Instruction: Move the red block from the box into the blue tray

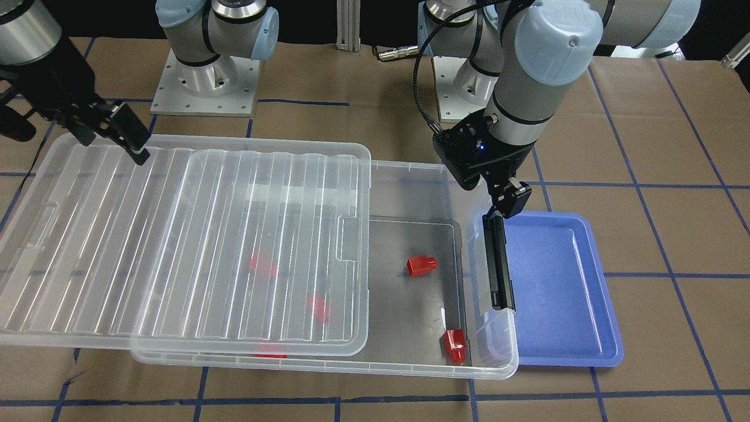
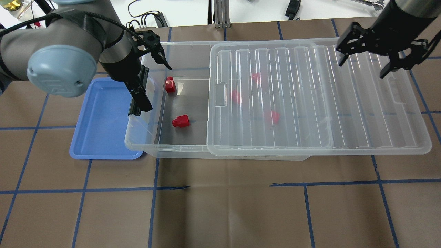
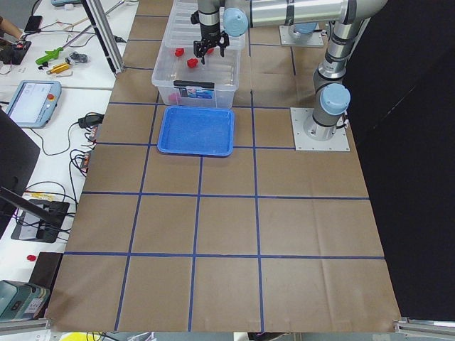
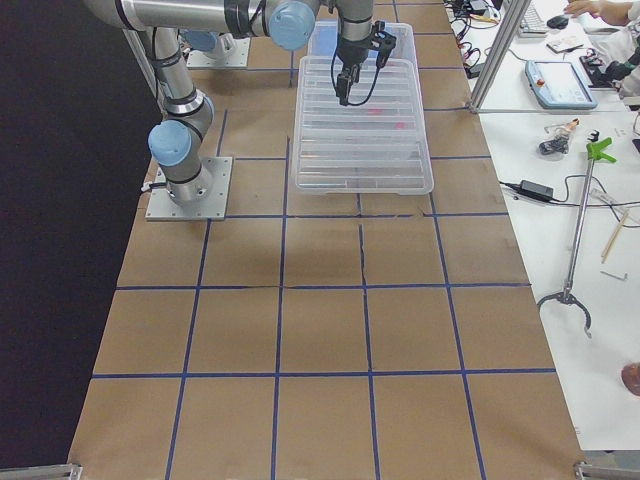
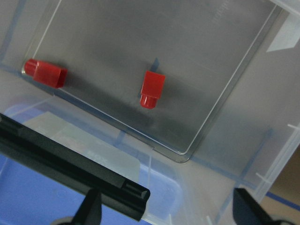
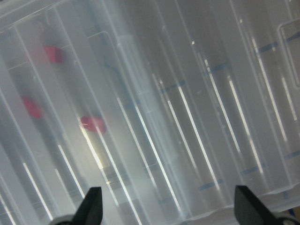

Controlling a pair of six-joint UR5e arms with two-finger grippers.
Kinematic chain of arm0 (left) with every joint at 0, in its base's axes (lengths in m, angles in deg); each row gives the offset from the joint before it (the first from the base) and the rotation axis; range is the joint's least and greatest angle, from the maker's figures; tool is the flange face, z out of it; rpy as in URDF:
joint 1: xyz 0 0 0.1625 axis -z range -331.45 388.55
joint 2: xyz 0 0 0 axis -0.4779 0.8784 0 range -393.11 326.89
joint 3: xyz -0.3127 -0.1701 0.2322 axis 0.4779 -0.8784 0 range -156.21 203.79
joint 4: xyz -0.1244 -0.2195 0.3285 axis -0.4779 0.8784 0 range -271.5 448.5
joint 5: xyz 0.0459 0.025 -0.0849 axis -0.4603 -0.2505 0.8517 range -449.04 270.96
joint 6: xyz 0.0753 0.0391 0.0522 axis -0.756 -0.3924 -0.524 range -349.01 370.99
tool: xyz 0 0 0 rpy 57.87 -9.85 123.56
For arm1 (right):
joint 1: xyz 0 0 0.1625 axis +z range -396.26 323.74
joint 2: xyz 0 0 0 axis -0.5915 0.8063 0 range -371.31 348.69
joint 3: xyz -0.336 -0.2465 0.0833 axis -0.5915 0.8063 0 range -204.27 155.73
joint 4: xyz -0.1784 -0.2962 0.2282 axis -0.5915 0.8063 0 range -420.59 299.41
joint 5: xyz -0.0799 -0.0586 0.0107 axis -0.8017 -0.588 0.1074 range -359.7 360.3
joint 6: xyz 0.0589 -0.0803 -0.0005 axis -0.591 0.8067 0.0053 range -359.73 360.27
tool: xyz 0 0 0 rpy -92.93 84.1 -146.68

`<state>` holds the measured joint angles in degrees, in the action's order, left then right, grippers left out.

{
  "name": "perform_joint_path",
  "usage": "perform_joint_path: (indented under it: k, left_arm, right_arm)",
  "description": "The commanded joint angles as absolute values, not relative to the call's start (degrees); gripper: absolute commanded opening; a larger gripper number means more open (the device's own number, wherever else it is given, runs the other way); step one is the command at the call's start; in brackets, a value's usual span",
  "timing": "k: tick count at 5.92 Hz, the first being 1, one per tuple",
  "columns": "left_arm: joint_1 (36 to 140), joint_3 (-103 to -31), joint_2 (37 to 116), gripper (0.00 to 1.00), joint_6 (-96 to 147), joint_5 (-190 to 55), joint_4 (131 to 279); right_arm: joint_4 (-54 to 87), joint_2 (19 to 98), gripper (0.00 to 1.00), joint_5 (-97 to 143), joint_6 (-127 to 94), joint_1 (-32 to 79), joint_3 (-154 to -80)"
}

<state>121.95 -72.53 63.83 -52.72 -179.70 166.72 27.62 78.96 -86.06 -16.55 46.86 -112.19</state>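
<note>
The clear box [image 2: 143, 146] lies mid-table, its ribbed lid [image 2: 310, 103] slid toward my right so the left end is uncovered. Two red blocks [image 2: 181, 121] [image 2: 169, 84] lie on the uncovered floor; they also show in the left wrist view [image 5: 152, 88] [image 5: 46, 72]. Three more red blocks [image 2: 256, 77] show blurred under the lid. The blue tray [image 2: 100, 117] sits empty against the box's left end. My left gripper [image 2: 151, 72] is open and empty above that end, by the black latch [image 2: 137, 100]. My right gripper [image 2: 361, 67] is open and empty above the lid's right end.
Brown paper with blue tape lines covers the table [image 2: 220, 206]. The arm bases [image 1: 205, 82] stand behind the box. The lid overhangs the box's right end [image 1: 35, 281]. Side benches hold tools and cables [image 3: 43, 78].
</note>
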Motion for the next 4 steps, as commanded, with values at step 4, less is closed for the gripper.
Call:
perform_joint_path:
  k: [4]
  left_arm:
    - [127.3,-79.0,78.0,0.98,-61.3,-179.9,142.9]
  right_arm:
    - [28.6,77.4,1.0,-88.5,-19.4,52.7,-110.8]
